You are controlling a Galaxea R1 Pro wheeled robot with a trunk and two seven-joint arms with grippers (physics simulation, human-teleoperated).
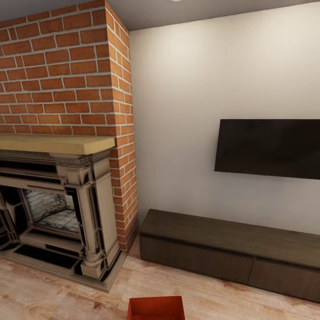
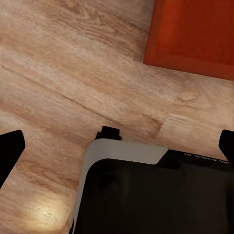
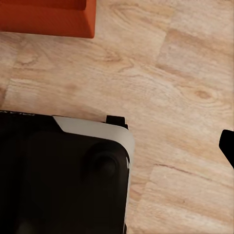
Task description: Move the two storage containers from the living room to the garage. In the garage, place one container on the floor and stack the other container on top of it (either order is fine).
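- A red-orange rectangular storage container (image 1: 156,308) with thin low walls sits on the light wood plank floor (image 1: 53,293) at the bottom edge of the head view, nearest the robot and cut off by the frame.
- In the left wrist view the same kind of red-orange box (image 2: 195,34) lies flat on the planks, apart from the robot's black-and-white base (image 2: 151,195), which fills the lower part of that picture.
- The left gripper (image 2: 119,148) has its dark fingertips (image 2: 10,148) at opposite edges of its view, spread wide, with bare planks between them and nothing in their grasp.
- In the right wrist view a red-orange box corner (image 3: 48,17) rests on the floor, clear of the base (image 3: 63,175).
- Of the right gripper one dark fingertip (image 3: 227,144) shows at the frame edge; how far the fingers are apart I cannot tell, and nothing is seen held.
- Farther off, a long low dark brown wooden cabinet (image 1: 231,249) stands against the plain white wall (image 1: 186,89).
- To its left is a stone fireplace surround (image 1: 58,213) with a pale wooden mantel shelf (image 1: 53,143), set in a red brick chimney wall (image 1: 62,66).
- A flat black rectangular screen (image 1: 269,149) hangs on the white wall above the cabinet.
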